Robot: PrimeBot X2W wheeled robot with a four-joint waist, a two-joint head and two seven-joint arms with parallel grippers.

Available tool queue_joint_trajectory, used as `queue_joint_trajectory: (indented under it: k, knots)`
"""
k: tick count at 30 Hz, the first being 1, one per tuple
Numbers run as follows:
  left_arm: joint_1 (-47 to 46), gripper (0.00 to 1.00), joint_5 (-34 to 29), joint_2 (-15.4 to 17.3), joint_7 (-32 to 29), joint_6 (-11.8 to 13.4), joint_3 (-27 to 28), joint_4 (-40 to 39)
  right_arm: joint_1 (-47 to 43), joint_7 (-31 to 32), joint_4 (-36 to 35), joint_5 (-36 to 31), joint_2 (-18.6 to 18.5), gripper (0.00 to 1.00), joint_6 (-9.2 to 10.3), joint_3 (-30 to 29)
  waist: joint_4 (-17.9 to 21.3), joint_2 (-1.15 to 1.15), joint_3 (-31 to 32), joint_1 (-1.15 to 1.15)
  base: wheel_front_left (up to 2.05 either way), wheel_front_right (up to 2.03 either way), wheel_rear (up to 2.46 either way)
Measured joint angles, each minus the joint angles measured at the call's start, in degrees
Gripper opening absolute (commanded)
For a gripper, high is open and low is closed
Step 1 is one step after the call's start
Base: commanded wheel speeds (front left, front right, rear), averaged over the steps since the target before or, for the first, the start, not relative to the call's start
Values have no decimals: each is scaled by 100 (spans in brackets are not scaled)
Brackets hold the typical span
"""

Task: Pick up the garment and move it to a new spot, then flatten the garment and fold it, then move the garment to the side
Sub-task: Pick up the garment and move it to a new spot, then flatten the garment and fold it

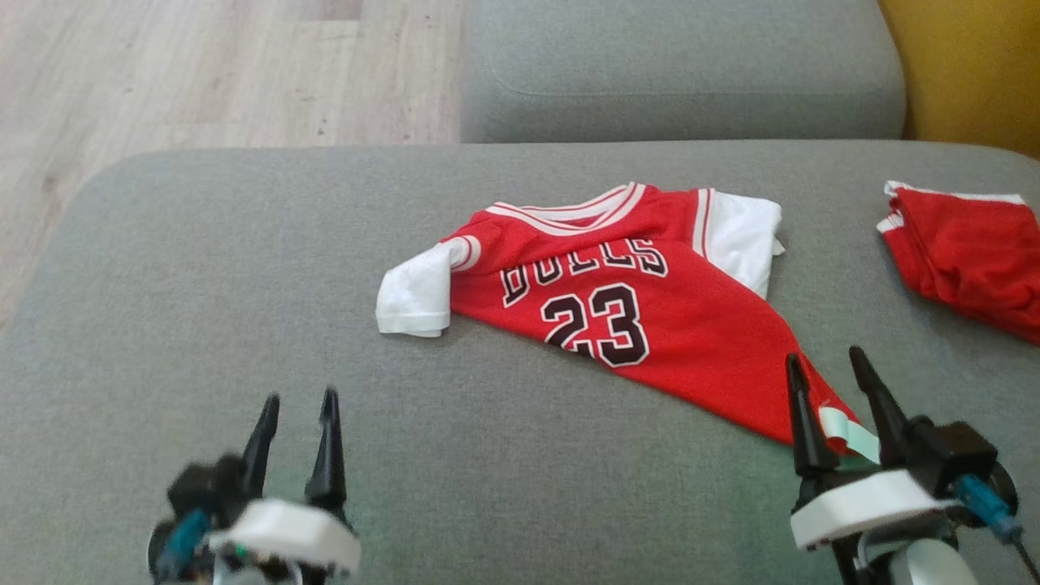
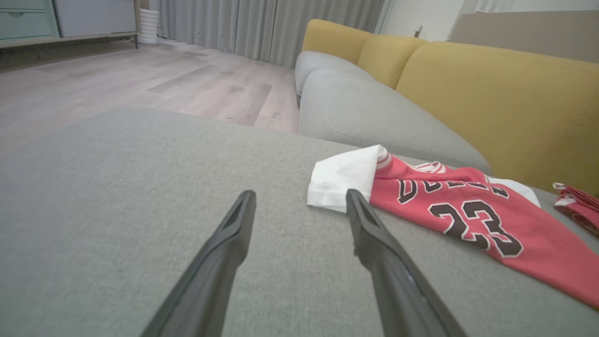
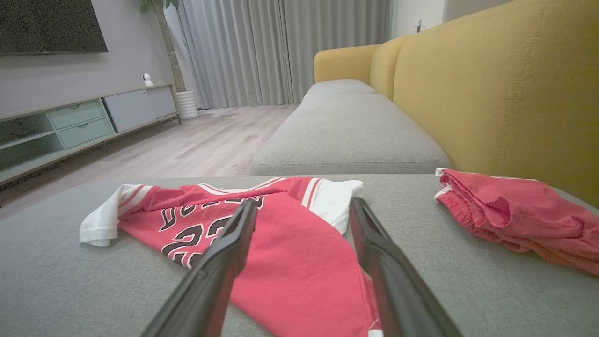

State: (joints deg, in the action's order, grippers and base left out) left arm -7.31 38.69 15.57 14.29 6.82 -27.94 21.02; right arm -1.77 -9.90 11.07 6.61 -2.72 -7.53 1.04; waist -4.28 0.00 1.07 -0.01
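Observation:
The garment (image 1: 626, 317) is a red jersey with white sleeves and a black number 23; it lies spread at a slant on the grey sofa seat (image 1: 203, 325), its lower corner tapering toward the right. My right gripper (image 1: 835, 374) stands open just over that lower corner, the red cloth (image 3: 299, 262) lying between and under its fingers, not pinched. My left gripper (image 1: 296, 418) is open over bare cushion, below and left of the white sleeve (image 2: 341, 180). Its fingers hold nothing in the left wrist view (image 2: 299, 206).
A second red piece of clothing (image 1: 967, 260) lies bunched at the right edge of the seat, (image 3: 519, 215) close to the yellow backrest (image 3: 491, 93). Another grey cushion (image 1: 682, 73) sits beyond. Wooden floor (image 1: 203, 73) lies past the seat's left edge.

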Motion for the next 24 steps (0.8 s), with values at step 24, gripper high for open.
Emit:
queue_joint_trajectory:
  k: [24]
  knots:
    - [1135,100,-346,-66,0,276,250,-1065,-609,-16,-97,198,14,100,0,207,-90,0,103,1,0,0,0]
